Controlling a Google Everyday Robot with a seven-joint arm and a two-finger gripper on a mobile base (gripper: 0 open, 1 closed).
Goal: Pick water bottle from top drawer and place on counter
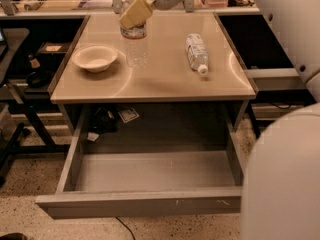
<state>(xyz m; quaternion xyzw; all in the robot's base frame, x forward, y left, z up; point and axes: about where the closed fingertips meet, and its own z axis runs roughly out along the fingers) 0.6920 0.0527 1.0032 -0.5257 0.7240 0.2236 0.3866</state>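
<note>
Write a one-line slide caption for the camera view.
Gripper holds the water bottle by its top over the counter, between a bowl and a lying labelled bottle; top drawer open.

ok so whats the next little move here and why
Probably lower the bottle onto the counter, then open the gripper and let go. It is shut on the top of the water bottle, which is held upright over the counter beside the bowl, its base seemingly not yet down, already out of the open top drawer.
</note>
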